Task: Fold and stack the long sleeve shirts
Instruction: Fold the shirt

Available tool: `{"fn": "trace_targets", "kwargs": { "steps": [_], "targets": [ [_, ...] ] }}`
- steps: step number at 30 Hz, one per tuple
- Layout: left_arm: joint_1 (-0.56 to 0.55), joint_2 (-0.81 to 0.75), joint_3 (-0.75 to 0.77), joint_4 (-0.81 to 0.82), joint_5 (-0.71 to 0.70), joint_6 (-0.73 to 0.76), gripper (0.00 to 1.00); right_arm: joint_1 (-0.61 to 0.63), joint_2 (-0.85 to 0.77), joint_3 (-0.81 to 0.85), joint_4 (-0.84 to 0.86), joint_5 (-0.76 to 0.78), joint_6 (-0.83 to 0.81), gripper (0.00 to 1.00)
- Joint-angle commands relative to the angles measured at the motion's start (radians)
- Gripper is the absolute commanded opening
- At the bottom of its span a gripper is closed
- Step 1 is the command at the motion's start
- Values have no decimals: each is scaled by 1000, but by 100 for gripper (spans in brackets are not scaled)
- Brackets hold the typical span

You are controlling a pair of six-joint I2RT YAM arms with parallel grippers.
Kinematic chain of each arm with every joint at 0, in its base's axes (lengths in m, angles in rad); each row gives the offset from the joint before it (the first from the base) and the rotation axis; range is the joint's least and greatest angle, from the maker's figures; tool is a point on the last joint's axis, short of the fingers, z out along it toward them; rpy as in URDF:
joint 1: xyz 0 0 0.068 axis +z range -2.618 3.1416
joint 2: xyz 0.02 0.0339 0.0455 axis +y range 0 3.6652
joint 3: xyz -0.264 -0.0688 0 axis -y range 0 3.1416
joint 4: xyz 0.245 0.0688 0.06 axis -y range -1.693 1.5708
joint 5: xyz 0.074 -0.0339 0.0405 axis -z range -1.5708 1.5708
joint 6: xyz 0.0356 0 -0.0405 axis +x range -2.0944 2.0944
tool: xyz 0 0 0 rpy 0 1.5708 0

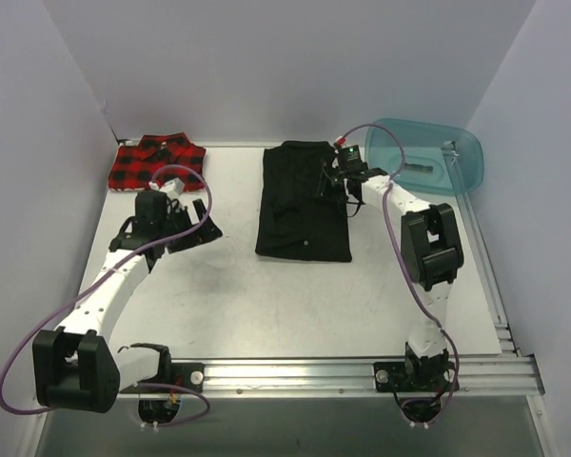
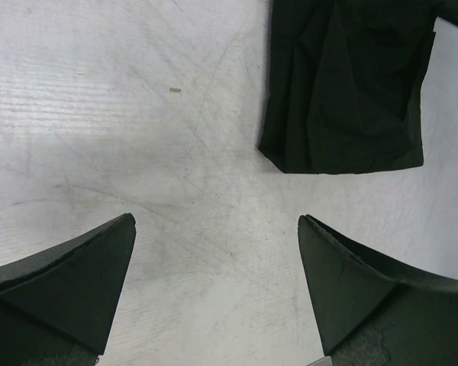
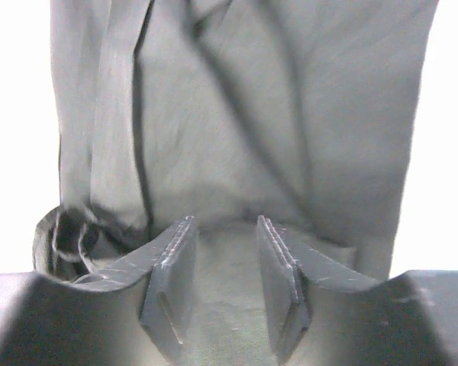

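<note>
Rail (image 1: 362, 367) fronts scuffed table (image 1: 266, 305) (black shirt (image 1: 300, 205) atop) between lilac walls (image 1: 285, 67).

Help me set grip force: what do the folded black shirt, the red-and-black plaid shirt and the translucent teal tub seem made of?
The folded black shirt: thin matte woven cloth, perhaps cotton; soft creases, no sheen. The red-and-black plaid shirt: woven cloth, possibly flannel; nap too small to judge. The translucent teal tub: likely rigid, glossy plastic; things behind show through it.
</note>
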Motion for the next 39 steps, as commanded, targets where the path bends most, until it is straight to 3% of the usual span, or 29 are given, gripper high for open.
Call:
{"fn": "trace_targets", "kwargs": {
  "steps": [1,7,12,15,19,28,33,36,39],
  "targets": [
    [-53,49,21,54,34,-43,97,-50,-54,55,-1,53,29,38],
    [-229,165,22,215,-41,-213,93,-75,-256,-159,-64,62,81,48],
    [-263,313,38,335,-33,-295,82,-84,-416,-400,-60,25,176,56],
    [-286,408,51,390,-13,-298,80,-92,-502,-538,1,-42,233,57],
    [-305,510,48,466,7,-318,78,-96,-535,-649,90,-100,285,58],
    [-309,587,33,494,-12,-329,73,-113,-476,-770,233,-115,370,58],
    [-309,612,10,517,0,-329,49,-113,-430,-801,236,-96,381,53],
    [-309,624,-2,523,17,-327,23,-113,-415,-815,223,-90,361,44],
    [-309,612,-19,496,31,-319,10,-105,-416,-821,182,-102,322,28]
  ]
}}
